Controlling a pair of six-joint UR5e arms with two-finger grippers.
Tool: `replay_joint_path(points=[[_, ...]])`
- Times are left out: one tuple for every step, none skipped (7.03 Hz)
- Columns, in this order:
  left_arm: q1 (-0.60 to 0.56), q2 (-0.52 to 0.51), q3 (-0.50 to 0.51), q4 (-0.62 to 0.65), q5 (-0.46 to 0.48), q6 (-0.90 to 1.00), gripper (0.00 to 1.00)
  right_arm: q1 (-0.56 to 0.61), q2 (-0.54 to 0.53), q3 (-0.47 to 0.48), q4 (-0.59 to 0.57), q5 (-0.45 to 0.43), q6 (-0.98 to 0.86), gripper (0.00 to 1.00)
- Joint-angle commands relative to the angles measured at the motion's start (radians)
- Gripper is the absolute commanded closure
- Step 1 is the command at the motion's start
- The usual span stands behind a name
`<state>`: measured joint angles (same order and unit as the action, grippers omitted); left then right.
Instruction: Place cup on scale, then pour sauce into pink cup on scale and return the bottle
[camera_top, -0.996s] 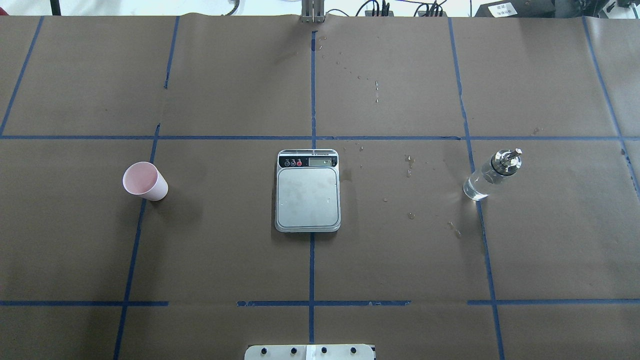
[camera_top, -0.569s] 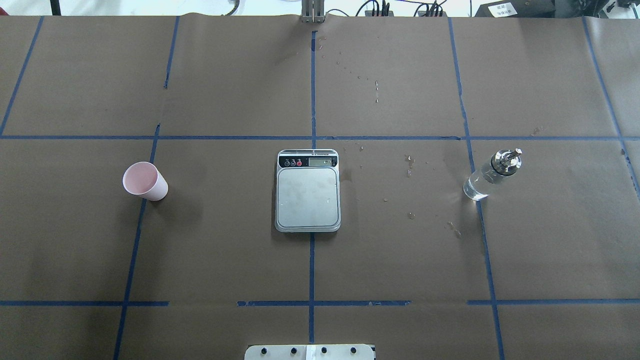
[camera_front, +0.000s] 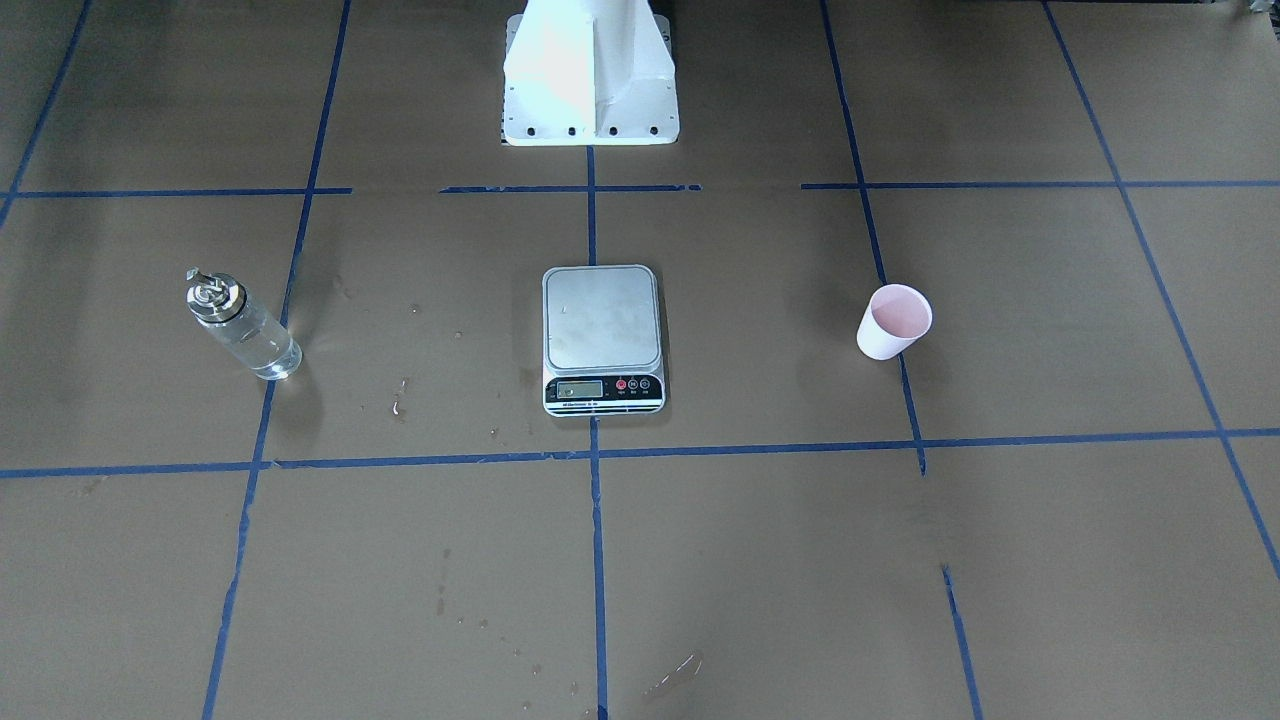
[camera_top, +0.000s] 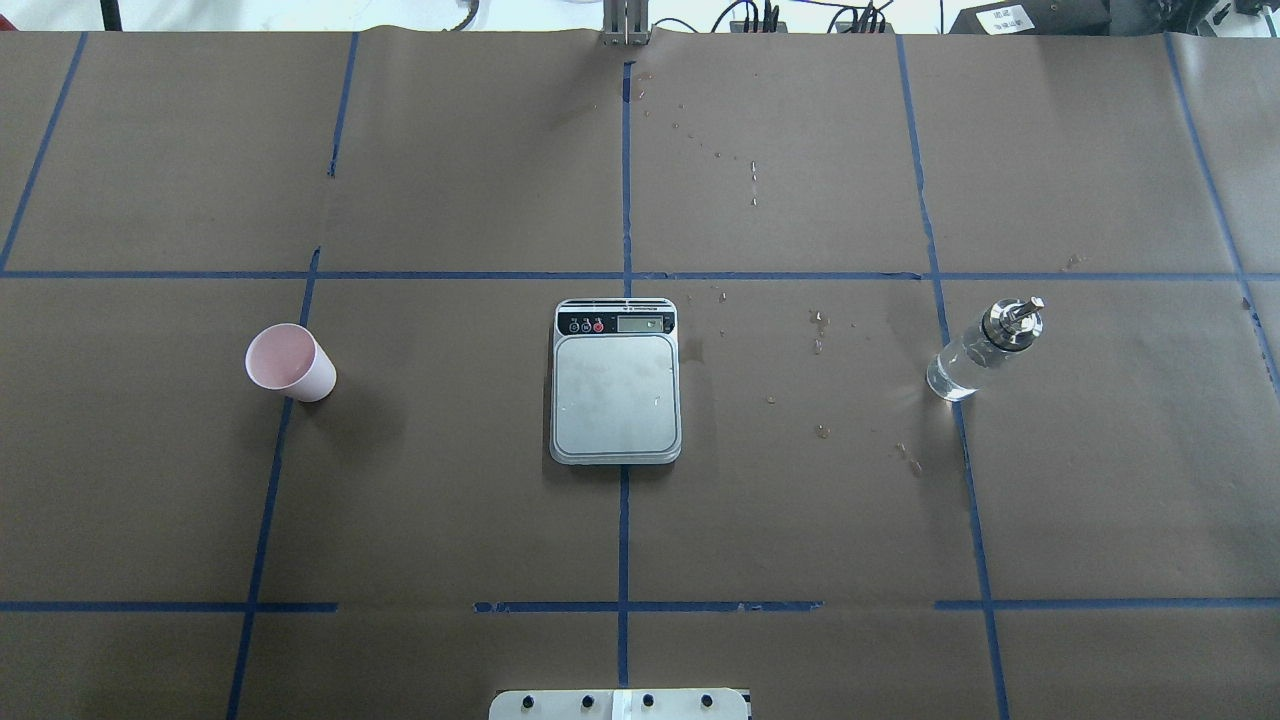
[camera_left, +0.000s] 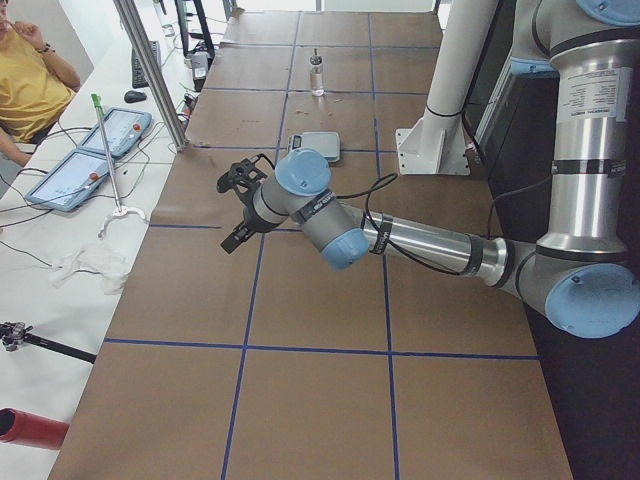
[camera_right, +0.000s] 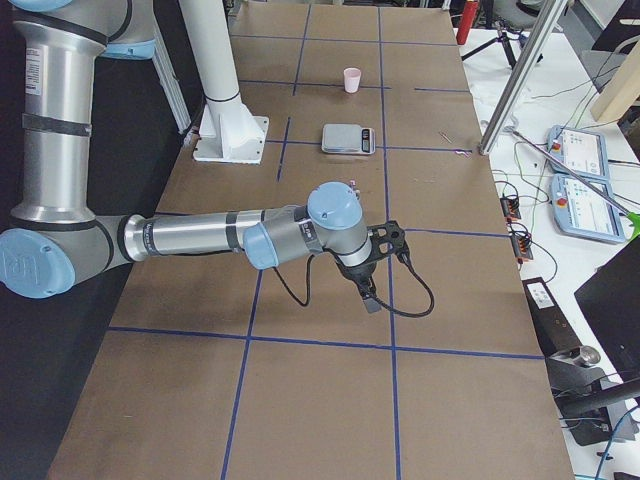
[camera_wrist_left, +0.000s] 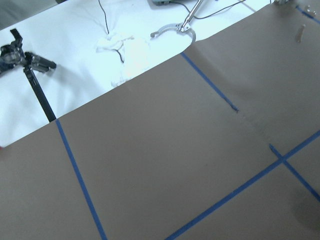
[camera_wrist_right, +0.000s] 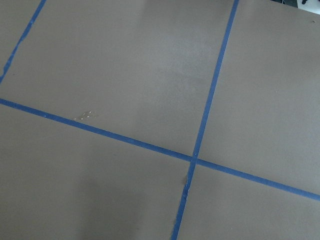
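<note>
The pale pink cup (camera_top: 290, 362) stands upright on the brown paper left of the scale (camera_top: 615, 390), well apart from it; it also shows in the front view (camera_front: 893, 322). The scale's steel platform is bare. The clear glass bottle (camera_top: 985, 349) with its metal spout stands right of the scale, with clear liquid inside. My left gripper (camera_left: 233, 225) shows only in the left side view and my right gripper (camera_right: 368, 290) only in the right side view. Both hang above the table's ends, far from the objects. I cannot tell whether they are open or shut.
Blue tape lines (camera_top: 624, 200) divide the brown paper. Wet drops (camera_top: 820, 340) lie between scale and bottle. The robot's white base (camera_front: 590, 80) stands in front of the scale. Tablets and cables (camera_left: 100, 150) and a metal post (camera_left: 150, 70) stand along the operators' side.
</note>
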<state>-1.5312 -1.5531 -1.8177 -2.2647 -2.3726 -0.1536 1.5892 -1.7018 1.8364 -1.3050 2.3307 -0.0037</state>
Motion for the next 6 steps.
replay_joint_path(points=[[0.074,-0.080,-0.008,-0.015,0.003,-0.208,0.00,-0.003,0.019,0.000,0.050,0.016,0.060,0.00],[0.186,-0.082,-0.065,-0.045,0.094,-0.230,0.00,-0.014,0.019,-0.003,0.064,0.018,0.091,0.00],[0.321,-0.079,-0.078,-0.042,0.172,-0.364,0.00,-0.020,0.017,-0.002,0.064,0.018,0.093,0.00],[0.401,-0.081,-0.086,-0.042,0.244,-0.523,0.00,-0.021,0.016,-0.003,0.064,0.018,0.094,0.00],[0.480,-0.072,-0.092,-0.042,0.328,-0.660,0.00,-0.021,0.014,-0.003,0.064,0.018,0.094,0.00],[0.590,-0.064,-0.094,-0.041,0.478,-0.823,0.00,-0.021,0.011,-0.003,0.064,0.019,0.094,0.00]])
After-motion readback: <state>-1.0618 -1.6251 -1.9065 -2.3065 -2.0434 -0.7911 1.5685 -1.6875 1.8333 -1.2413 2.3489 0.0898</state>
